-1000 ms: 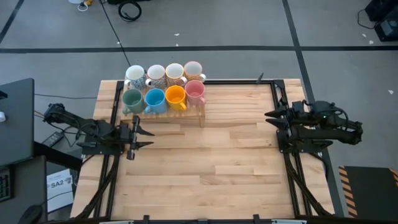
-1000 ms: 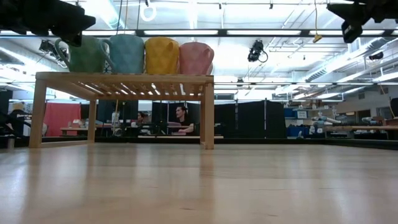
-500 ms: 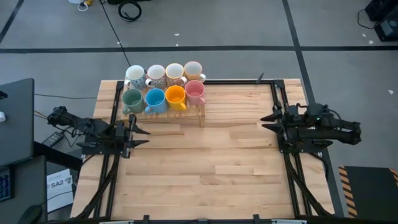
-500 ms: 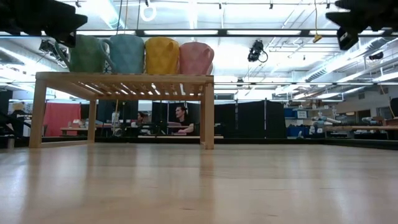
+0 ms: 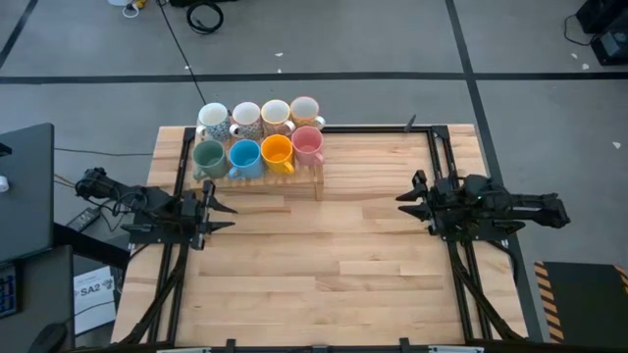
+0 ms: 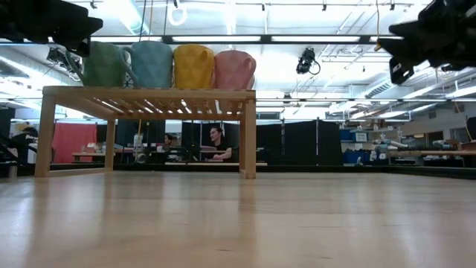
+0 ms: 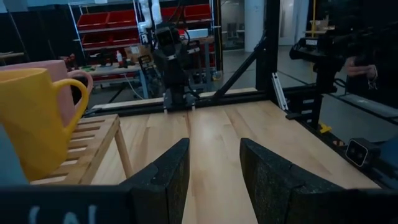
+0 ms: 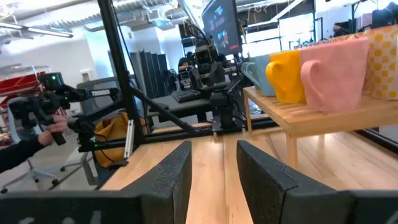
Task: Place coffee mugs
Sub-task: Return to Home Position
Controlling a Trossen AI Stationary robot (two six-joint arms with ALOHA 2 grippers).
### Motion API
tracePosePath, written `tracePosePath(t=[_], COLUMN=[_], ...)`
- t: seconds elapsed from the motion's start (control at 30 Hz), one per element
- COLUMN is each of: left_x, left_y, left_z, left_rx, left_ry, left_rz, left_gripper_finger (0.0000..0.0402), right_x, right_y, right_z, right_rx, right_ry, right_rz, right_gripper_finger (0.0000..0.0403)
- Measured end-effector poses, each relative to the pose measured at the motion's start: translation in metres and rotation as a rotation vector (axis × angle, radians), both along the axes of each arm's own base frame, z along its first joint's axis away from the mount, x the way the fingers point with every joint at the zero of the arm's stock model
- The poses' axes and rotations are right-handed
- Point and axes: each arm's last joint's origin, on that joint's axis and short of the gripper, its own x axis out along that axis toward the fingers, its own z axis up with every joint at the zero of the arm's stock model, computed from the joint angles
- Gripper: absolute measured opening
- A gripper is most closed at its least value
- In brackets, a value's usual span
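Observation:
Eight coffee mugs stand upright in two rows at the table's far left. The front row, green (image 5: 209,155), blue (image 5: 243,154), orange (image 5: 277,150) and pink (image 5: 307,143), rests on a slatted wooden rack (image 5: 285,180). White and speckled ones (image 5: 245,118) stand behind. My left gripper (image 5: 222,211) hovers open just near-side of the rack's left end, nothing between its fingers (image 7: 168,174). My right gripper (image 5: 404,197) hangs open at the table's right side, pointing toward the left, also empty (image 8: 213,149). Both are well above the tabletop in the low view.
Black arm frames (image 5: 446,157) run along the table's left and right edges. Bare wood (image 5: 324,255) spreads across the middle and near half. The rack stands on legs (image 6: 248,134) with a gap beneath. People sit in the room beyond the table (image 6: 217,141).
My right gripper has come down from higher up and shifted a little toward the table's middle and near edge, still open. The mugs and rack have stayed put.

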Motion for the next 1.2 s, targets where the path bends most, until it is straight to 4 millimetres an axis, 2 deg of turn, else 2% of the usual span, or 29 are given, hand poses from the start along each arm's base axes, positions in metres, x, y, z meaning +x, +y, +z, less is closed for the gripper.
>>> tracePosePath(t=[0.1,0.43,0.73,0.9,0.97,1.2], left_x=[-0.002,-0.007,-0.007,-0.007,-0.006,0.007], left_y=[0.001,0.003,0.003,0.004,0.003,-0.001], left_z=[0.001,0.001,-0.003,-0.011,-0.013,-0.045], left_rx=[-0.002,0.030,0.041,-0.028,-0.054,-0.050], left_ry=[-0.014,-0.032,0.008,0.094,0.076,-0.020], left_rz=[0.000,0.001,0.007,0.028,0.029,0.058], left_gripper_finger=[0.0148,0.0148,0.0148,0.0148,0.0148,0.0148], right_x=[0.003,0.004,0.005,0.005,0.005,0.005], right_y=[0.000,0.000,-0.005,-0.005,-0.005,-0.005], right_z=[-0.011,-0.014,-0.024,-0.024,-0.024,-0.024], right_rx=[-0.001,-0.048,-0.061,-0.060,-0.060,-0.060], right_ry=[-0.019,0.014,0.115,0.116,0.116,0.116], right_rz=[0.000,-0.012,-0.152,-0.169,-0.169,-0.168], right_gripper_finger=[0.0132,0.0132,0.0132,0.0132,0.0132,0.0132])
